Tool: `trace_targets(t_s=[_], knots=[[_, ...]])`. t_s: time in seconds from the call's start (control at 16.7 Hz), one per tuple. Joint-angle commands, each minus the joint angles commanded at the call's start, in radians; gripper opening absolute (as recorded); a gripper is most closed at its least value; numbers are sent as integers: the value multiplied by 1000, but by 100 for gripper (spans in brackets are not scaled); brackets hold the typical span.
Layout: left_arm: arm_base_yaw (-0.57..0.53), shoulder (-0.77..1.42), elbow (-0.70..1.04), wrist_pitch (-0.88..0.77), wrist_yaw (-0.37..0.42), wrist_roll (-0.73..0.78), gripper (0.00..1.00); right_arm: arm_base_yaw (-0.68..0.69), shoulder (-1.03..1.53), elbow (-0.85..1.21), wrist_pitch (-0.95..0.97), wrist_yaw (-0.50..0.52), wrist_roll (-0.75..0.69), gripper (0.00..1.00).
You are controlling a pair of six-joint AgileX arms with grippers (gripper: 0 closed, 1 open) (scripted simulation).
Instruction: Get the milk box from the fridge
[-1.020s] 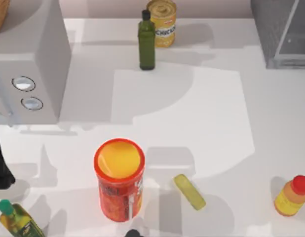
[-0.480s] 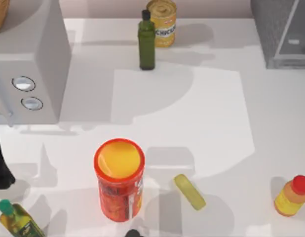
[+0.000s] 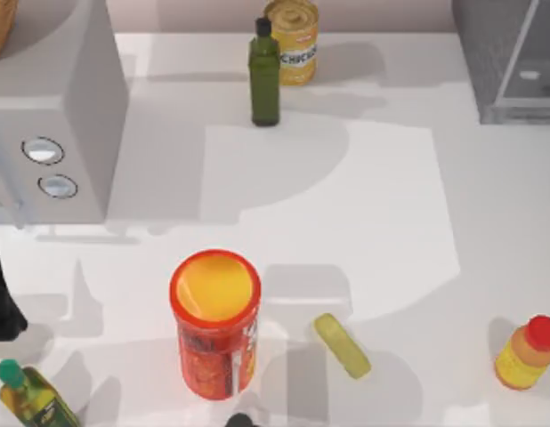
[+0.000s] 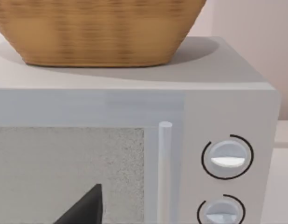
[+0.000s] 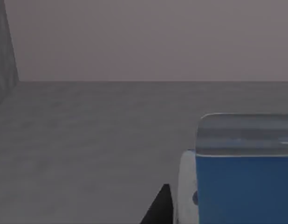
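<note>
The counter (image 3: pixel 391 205) is the broadest thing in the top view. The fridge (image 3: pixel 511 62), dark grey with a pale framed door panel, stands at its far right corner. The right tool (image 5: pixel 158 207) shows as a dark tip in the right wrist view, over the fridge's grey inner floor with a grey wall behind. I cannot tell whether it is released or clenched.

A light grey microwave (image 4: pixel 134 140) stands directly ahead of the left tool (image 4: pixel 83 210), close to it, its two round knobs off to one side. A woven basket (image 4: pixel 97 32) sits on top of the microwave. The left tool's state cannot be told either. The left arm (image 3: pixel 1 302) is parked at the counter's left edge.

An orange canister (image 3: pixel 215 320) stands well away from both tools, mid-counter.

The milk box (image 5: pixel 242 182) appears as a blue-faced carton with a white edge, just beside the right tool and slightly ahead of it, inside the fridge. Whether the two touch I cannot tell.
</note>
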Motion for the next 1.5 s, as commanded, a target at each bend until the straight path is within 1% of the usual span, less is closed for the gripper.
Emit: trace_targets(t_s=[0.3,0.66,1.02,1.2,1.5], knots=[[0,0,0,0,0,0,100,-3,-19,1,-16,0,2,0],[0,0,0,0,0,0,100,-3,-132,13,-145,-2,2,0],[0,0,0,0,0,0,100,-5,-139,-4,-139,-4,4,0],[0,0,0,0,0,0,100,-15,-192,-101,-99,-14,3,0],[0,0,0,0,0,0,100,-40,-331,-354,9,-40,2,0]])
